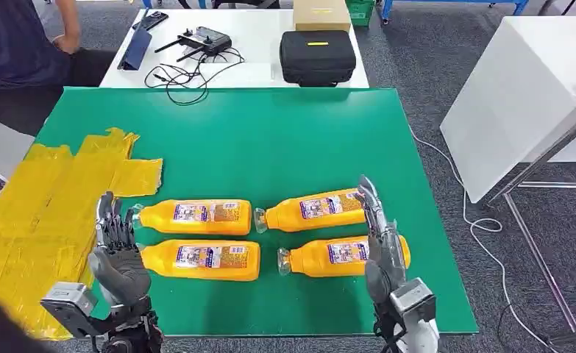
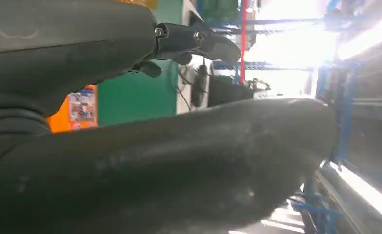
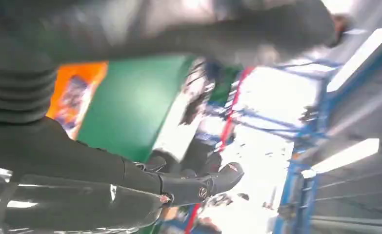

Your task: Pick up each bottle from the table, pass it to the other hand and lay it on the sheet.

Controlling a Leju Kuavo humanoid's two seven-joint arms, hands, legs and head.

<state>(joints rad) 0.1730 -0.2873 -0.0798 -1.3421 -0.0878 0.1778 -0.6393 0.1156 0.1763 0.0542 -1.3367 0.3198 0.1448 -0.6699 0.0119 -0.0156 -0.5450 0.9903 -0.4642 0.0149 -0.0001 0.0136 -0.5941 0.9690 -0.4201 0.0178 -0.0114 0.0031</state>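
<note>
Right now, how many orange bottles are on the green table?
4, all lying on their sides in two pairs. Far left bottle and near left bottle lie by the left hand. Far right bottle and near right bottle lie by the right hand. None seem hidden.

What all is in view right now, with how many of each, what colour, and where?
bottles: four, orange, lying in two pairs on the mat
mat: one, green, on the near table
sheet: one, yellow, crumpled, at the mat's left edge
case: one, black, on the far white table
box: one, tan, behind the case
remote: one, black, with cables, on the far table
person: one, dark top, far left
left robot hand: grey, beside the left bottles
right robot hand: grey, over the right bottles
</note>
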